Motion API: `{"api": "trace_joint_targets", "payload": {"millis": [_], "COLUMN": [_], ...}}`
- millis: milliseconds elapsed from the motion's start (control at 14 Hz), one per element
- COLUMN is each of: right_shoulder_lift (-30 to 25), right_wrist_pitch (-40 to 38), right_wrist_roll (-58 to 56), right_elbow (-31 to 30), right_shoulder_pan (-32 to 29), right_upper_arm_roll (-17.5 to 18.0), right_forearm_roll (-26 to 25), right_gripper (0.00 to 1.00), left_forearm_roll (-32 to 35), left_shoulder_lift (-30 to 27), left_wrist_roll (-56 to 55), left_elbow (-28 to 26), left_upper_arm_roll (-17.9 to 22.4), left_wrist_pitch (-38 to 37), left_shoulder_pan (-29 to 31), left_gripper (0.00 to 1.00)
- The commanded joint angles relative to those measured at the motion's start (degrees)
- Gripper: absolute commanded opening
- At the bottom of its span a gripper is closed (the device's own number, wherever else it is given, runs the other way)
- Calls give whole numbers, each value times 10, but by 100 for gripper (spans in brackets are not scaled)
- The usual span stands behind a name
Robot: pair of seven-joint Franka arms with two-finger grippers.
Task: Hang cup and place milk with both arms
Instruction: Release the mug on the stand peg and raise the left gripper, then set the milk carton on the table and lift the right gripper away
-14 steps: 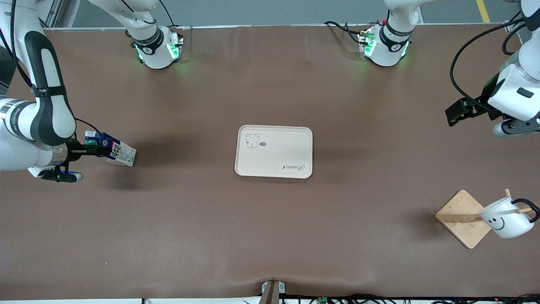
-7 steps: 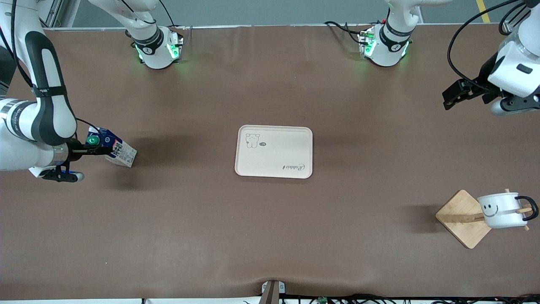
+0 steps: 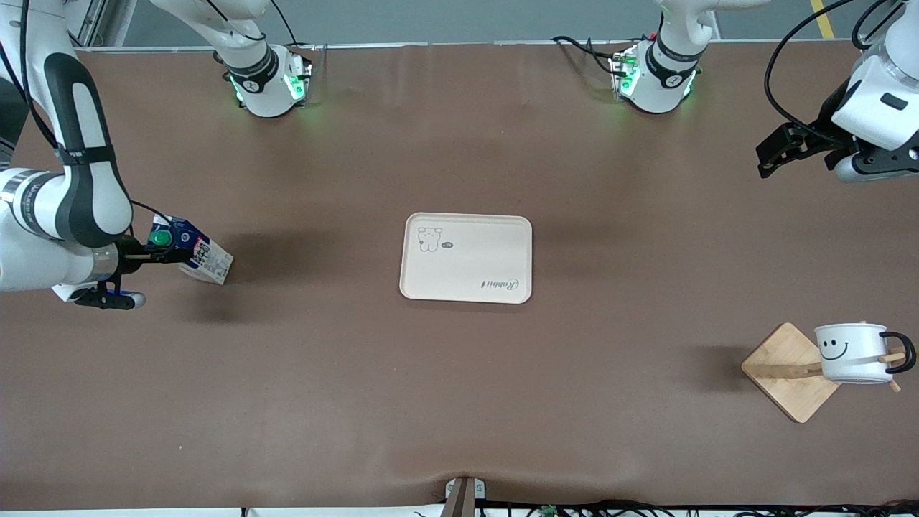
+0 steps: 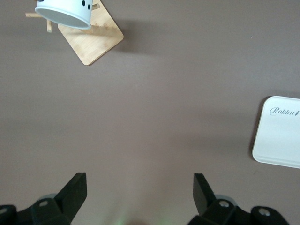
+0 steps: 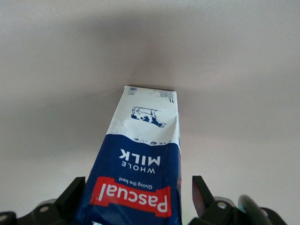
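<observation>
I see the tray (image 3: 466, 258) at frame centre. The milk (image 3: 195, 253) sits mid-left, at the right gripper (image 3: 147, 257). The cup (image 3: 854, 352) hangs on the rack (image 3: 787, 371) at lower right; the left gripper (image 3: 779, 148) is at upper right.

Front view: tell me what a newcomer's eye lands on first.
The smiley-faced cup hangs by its handle on the peg of a wooden rack at the left arm's end of the table. At the right arm's end, the right gripper is open around the milk's blue top. A cream tray lies mid-table, and the left gripper hangs open above the table.
</observation>
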Motion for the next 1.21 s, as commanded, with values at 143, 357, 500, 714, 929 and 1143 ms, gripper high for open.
{"api": "trace_joint_targets", "payload": {"millis": [143, 357, 500, 714, 929, 1143], "right_shoulder_lift": [-13, -13, -13, -13, -13, -13], "right_wrist_pitch": [-14, -18, -18, -23, -24, -28], "right_wrist_roll": [2, 2, 2, 3, 6, 7], "right_elbow": [-3, 2, 1, 1, 2, 18], "right_shoulder_pan": [-7, -7, -7, -7, -6, 1], "right_upper_arm_roll": [9, 10, 10, 10, 12, 13], "right_forearm_roll": [-7, -4, -3, 0, 3, 3], "right_gripper": [100, 100, 100, 100, 100, 100], "left_forearm_roll": [-9, -8, -8, -3, -1, -7], "left_shoulder_lift": [-15, -16, -16, -15, -13, -9], "left_wrist_roll": [29, 30, 30, 32, 32, 32], "left_elbow": [-8, -10, -9, -8, -7, -3], "left_upper_arm_roll": [3, 3, 3, 3, 2, 2], "left_wrist_pitch": [9, 9, 9, 11, 21, 28], "left_shoulder_pan": [11, 11, 11, 11, 11, 11], "left_gripper": [100, 100, 100, 100, 100, 100]}}
